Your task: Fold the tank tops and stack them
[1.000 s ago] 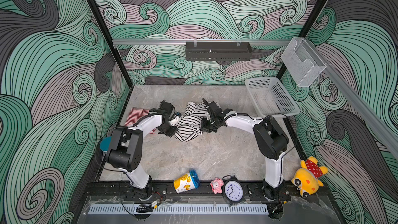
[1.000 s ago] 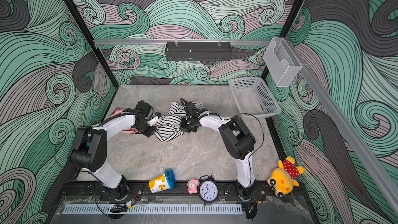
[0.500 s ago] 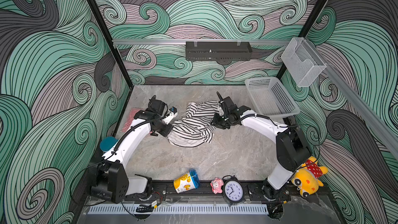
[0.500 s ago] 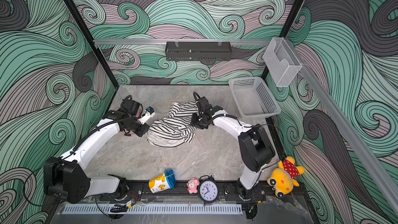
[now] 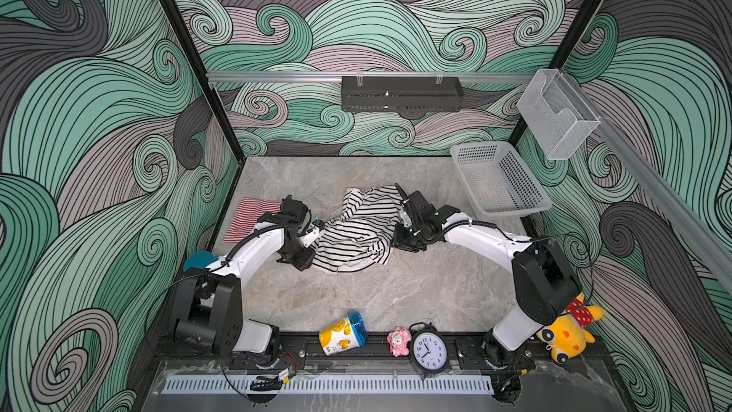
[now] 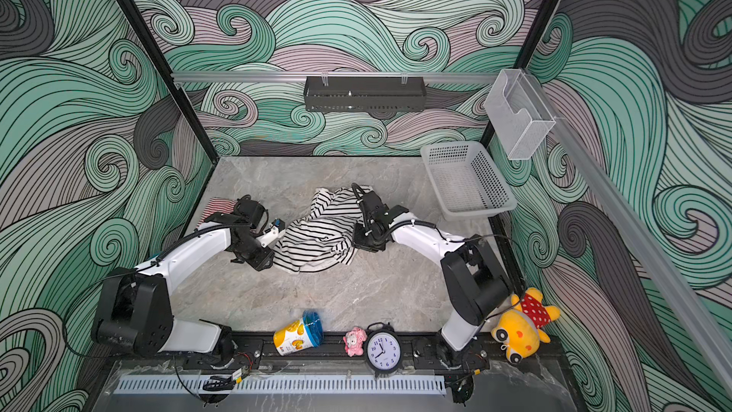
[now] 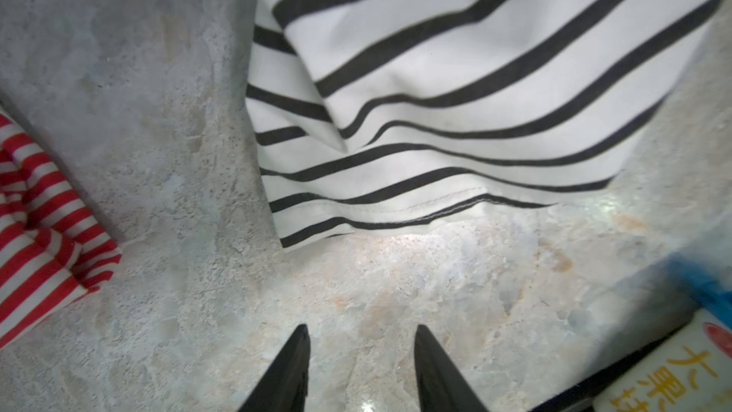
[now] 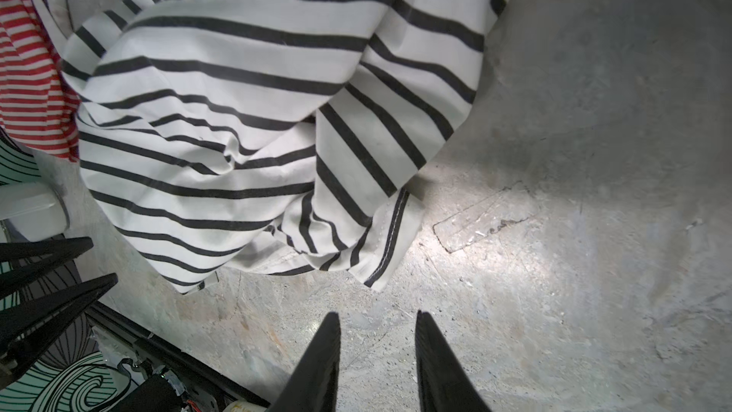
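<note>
The black-and-white tank top [image 5: 356,231] [image 6: 317,235] lies crumpled in the middle of the table. The red-and-white tank top [image 5: 249,217] [image 6: 216,208] lies folded flat at the back left, partly behind my left arm. My left gripper [image 5: 303,263] [image 7: 361,330] hangs at the crumpled top's left edge, open over bare table, with the hem [image 7: 396,212] just ahead. My right gripper [image 5: 398,245] [image 8: 376,317] stands at the top's right edge, also open and empty, with a corner of the cloth [image 8: 380,271] close in front. The red stripes [image 8: 27,73] show beyond.
A white mesh basket [image 5: 499,184] sits at the back right. Along the front edge lie a tipped yellow can [image 5: 342,332], a pink toy [image 5: 398,340], a black clock [image 5: 429,350] and a yellow plush [image 5: 566,334]. A black rack [image 5: 400,93] and a clear box [image 5: 554,116] hang on the walls.
Both grippers were shut on the black-and-white top and pulled it apart. They have opened and let it go, and it now lies on the table. Both have drawn back slightly.
</note>
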